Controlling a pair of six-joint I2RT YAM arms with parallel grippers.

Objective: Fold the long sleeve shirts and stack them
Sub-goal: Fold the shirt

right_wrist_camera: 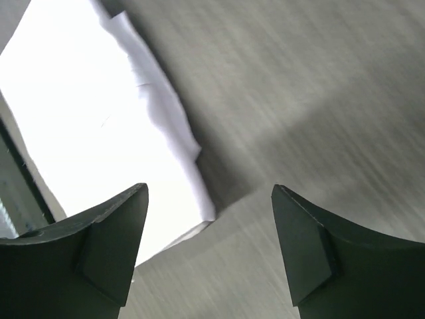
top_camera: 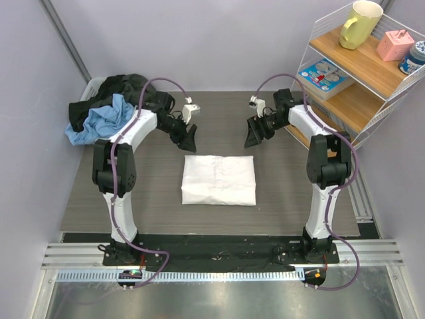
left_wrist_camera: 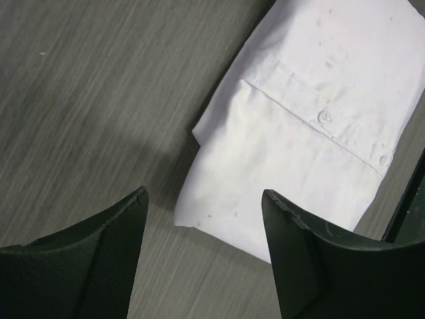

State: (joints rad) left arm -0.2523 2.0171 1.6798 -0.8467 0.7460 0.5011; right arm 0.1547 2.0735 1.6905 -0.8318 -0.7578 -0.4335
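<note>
A white long sleeve shirt (top_camera: 219, 179) lies folded into a flat rectangle in the middle of the table. My left gripper (top_camera: 188, 140) hovers above its far left corner, open and empty; the left wrist view shows the shirt (left_wrist_camera: 312, 133) with its button placket below the jaws. Over the far right corner my right gripper (top_camera: 254, 135) stands open too, with nothing between its fingers, and the shirt's edge (right_wrist_camera: 99, 126) lies under it. More garments, black (top_camera: 129, 90) and light blue (top_camera: 99, 119), sit heaped at the table's far left corner.
A wire shelf (top_camera: 362, 80) stands at the far right with a yellow mug (top_camera: 360, 23), a pink box (top_camera: 395, 44) and a flat blue pack (top_camera: 323, 74). Grey walls close in on both sides. A metal rail (top_camera: 212, 256) runs along the near edge.
</note>
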